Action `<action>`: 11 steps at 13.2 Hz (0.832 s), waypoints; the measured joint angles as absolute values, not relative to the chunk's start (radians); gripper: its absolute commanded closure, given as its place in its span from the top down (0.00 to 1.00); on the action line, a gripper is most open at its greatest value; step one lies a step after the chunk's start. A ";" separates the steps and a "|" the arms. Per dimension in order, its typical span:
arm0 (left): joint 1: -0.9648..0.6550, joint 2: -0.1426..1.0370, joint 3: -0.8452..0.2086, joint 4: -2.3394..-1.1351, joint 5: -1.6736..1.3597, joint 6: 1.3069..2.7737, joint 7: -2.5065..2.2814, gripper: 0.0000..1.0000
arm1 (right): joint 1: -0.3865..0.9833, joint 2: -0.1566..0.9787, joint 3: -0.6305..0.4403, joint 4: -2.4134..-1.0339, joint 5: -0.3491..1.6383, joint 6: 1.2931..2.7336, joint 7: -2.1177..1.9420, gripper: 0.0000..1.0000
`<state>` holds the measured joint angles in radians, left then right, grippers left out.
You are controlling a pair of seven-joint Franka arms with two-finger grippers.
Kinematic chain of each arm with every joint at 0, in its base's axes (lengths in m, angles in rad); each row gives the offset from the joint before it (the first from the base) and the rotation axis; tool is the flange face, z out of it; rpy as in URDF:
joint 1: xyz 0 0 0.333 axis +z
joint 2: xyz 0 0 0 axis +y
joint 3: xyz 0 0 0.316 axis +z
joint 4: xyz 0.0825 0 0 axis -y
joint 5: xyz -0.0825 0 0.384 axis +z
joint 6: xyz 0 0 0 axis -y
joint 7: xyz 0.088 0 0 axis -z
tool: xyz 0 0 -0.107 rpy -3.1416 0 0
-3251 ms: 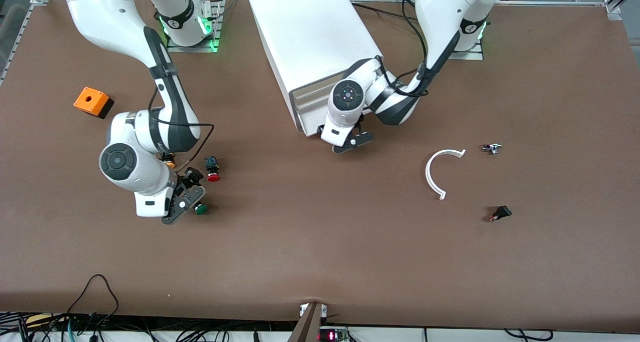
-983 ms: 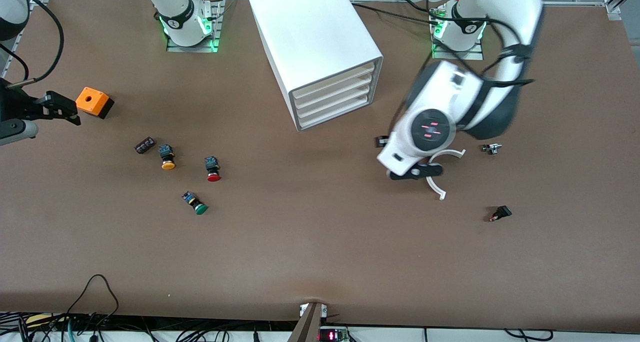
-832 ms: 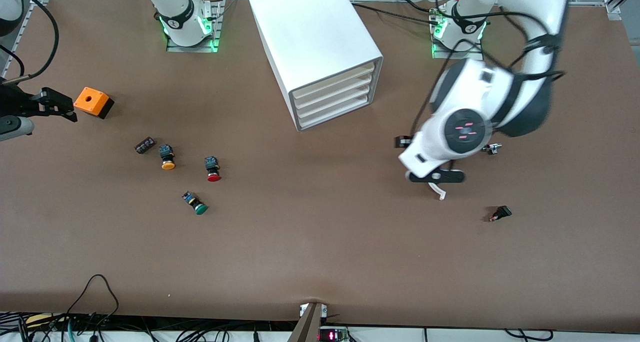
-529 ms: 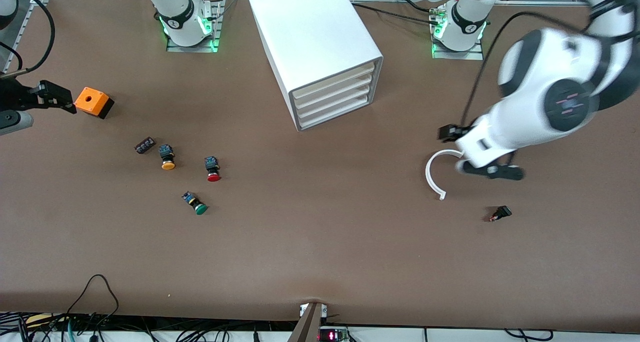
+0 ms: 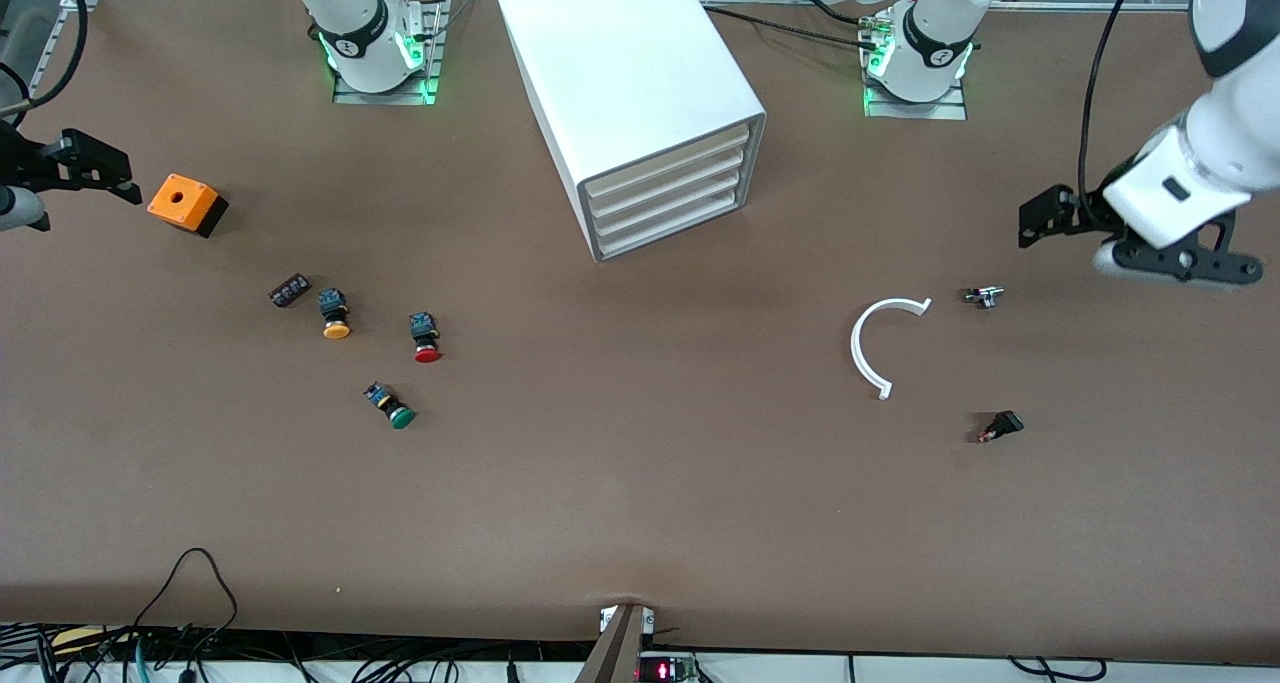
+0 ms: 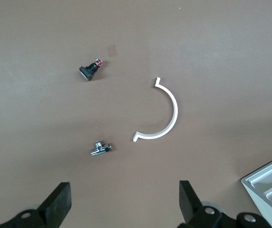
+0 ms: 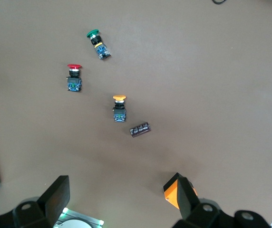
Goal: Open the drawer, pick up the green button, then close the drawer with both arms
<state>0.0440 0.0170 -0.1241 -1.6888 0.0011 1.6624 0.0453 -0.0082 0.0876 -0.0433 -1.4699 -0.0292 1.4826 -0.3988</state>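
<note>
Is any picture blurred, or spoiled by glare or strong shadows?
Front view: sharp, evenly lit; green button and cabinet cast only soft shadows. Left wrist view: white arc crisp, no glare. Right wrist view: buttons clear, light slightly uneven.

A brown tabletop (image 5: 640, 503) is seen under even light. Black cables (image 5: 190, 643) are bunched along its edge nearest the front camera. Metal frame rails (image 5: 1235, 3) are seen at its corners by the bases.

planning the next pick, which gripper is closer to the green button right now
Right. The right gripper hangs open past the orange box, at the green button's end of the table. The left gripper hangs open at the other end.
</note>
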 measured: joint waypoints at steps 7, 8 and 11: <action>0.013 0.011 -0.089 -1.707 0.002 1.678 0.045 1.00 | -0.008 0.084 -0.044 -1.516 -0.029 1.541 -0.398 1.00; 0.013 0.011 -0.089 -1.707 0.002 1.679 0.045 1.00 | -0.008 0.070 -0.044 -1.548 -0.029 1.580 -0.398 1.00; 0.013 0.011 -0.084 -1.708 0.002 1.679 0.045 1.00 | -0.008 0.007 -0.044 -1.637 -0.029 1.613 -0.398 1.00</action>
